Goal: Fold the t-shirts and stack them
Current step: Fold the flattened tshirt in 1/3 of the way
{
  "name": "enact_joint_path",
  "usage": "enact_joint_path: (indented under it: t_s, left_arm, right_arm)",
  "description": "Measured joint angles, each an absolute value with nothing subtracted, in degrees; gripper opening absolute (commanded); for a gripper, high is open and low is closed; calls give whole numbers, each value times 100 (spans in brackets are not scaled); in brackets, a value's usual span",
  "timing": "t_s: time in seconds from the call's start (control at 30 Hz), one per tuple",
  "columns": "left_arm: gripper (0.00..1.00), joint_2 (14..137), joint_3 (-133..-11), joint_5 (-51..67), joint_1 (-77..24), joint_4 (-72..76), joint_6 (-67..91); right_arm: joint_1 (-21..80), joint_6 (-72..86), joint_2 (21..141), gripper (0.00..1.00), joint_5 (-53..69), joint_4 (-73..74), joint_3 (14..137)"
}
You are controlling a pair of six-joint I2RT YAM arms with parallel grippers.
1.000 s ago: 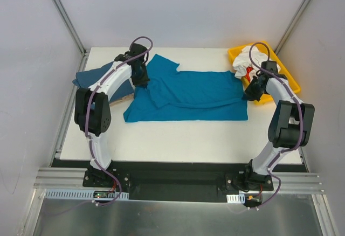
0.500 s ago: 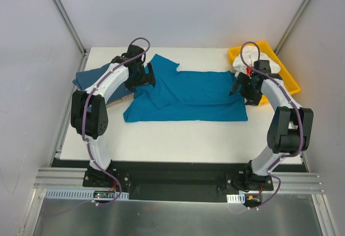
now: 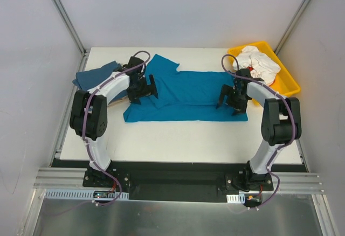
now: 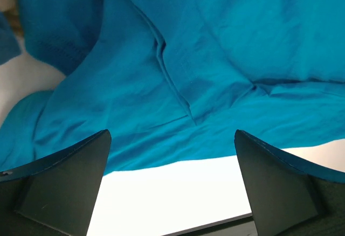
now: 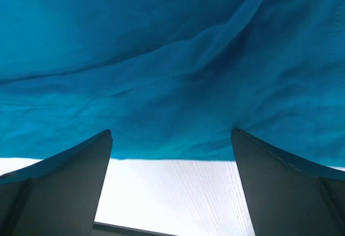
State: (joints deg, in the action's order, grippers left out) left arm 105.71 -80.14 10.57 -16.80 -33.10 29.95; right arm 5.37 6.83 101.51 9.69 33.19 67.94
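The bright teal-blue t-shirt (image 3: 186, 96) lies spread across the middle of the table, folded lengthwise with one sleeve pointing to the back. My left gripper (image 3: 143, 89) hovers open over its left end. The left wrist view shows wide jaws (image 4: 172, 133) with only wrinkled teal cloth (image 4: 215, 58) and white table below. My right gripper (image 3: 230, 99) stands open over the shirt's right end, and nothing sits between its jaws (image 5: 171, 132). The slate-blue t-shirt (image 3: 97, 76) lies at the back left, with a strip of beige t-shirt (image 3: 114, 102) showing at its near edge.
A yellow tray (image 3: 289, 81) at the back right corner holds a crumpled white cloth (image 3: 259, 62) with a red patch. White table (image 3: 178, 139) shows in front of the teal shirt. Grey walls close in both sides and the back.
Both grippers have opened and let go of the teal shirt. The left one slid toward the near side, the right one moved left from the tray, over the shirt's right end.
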Motion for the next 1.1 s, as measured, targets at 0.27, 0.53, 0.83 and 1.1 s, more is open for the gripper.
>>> enact_joint_path:
  t_s: [0.27,0.53,0.83,1.1]
  left_arm:
    - [99,10820,-7378,1238,-1680,-2956,3162]
    - [99,9749,-5861,1406,-1653,-2316,3426]
    - [99,7509,-3667,1559,-2034,-2287,4160]
    - [99,5653,-2805,1653,-2486,-2821,4897]
  right_arm:
    - [510,753,10309,96,972,3133,6628]
    - [121,856,9310,96,1326,2768,5391]
    - [84,906,7859,96,1594,2915,4005]
    - [84,921,6906,97,1579,3780,3496]
